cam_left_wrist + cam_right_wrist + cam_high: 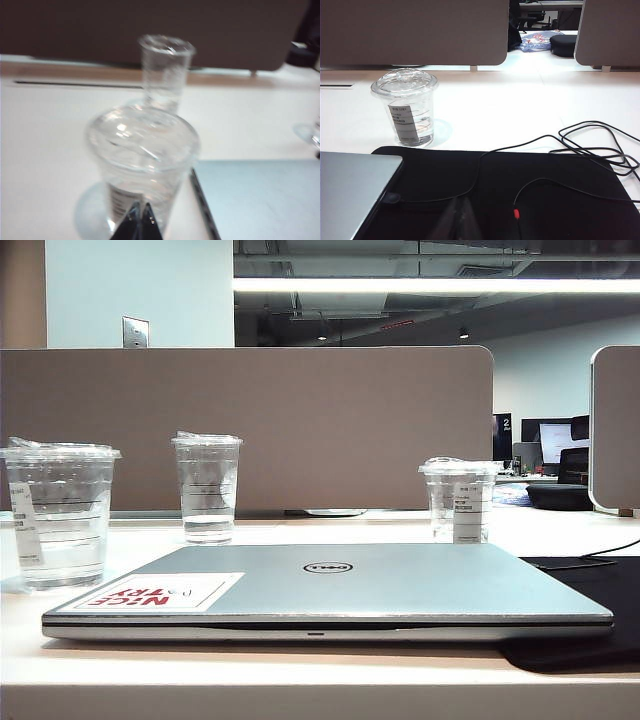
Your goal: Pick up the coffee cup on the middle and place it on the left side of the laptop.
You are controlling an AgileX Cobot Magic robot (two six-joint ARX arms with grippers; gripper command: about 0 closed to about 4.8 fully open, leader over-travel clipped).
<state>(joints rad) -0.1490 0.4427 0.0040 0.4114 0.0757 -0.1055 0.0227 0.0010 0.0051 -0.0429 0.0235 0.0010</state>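
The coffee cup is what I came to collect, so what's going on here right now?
Nothing is being held. The coffee cup stands on the table left of the closed laptop. The left gripper is nearly shut and empty just in front of it. The right gripper hovers over the black mat beside the laptop; its jaws look closed. A slimmer cup and a shorter labelled cup stand behind, untouched.

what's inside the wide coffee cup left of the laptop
The coffee cup holds clear liquid, about halfway up, under a flat clear lid. Its white label strip hides a sliver of the contents. In the left wrist view, the nearly shut left gripper covers the cup's base.
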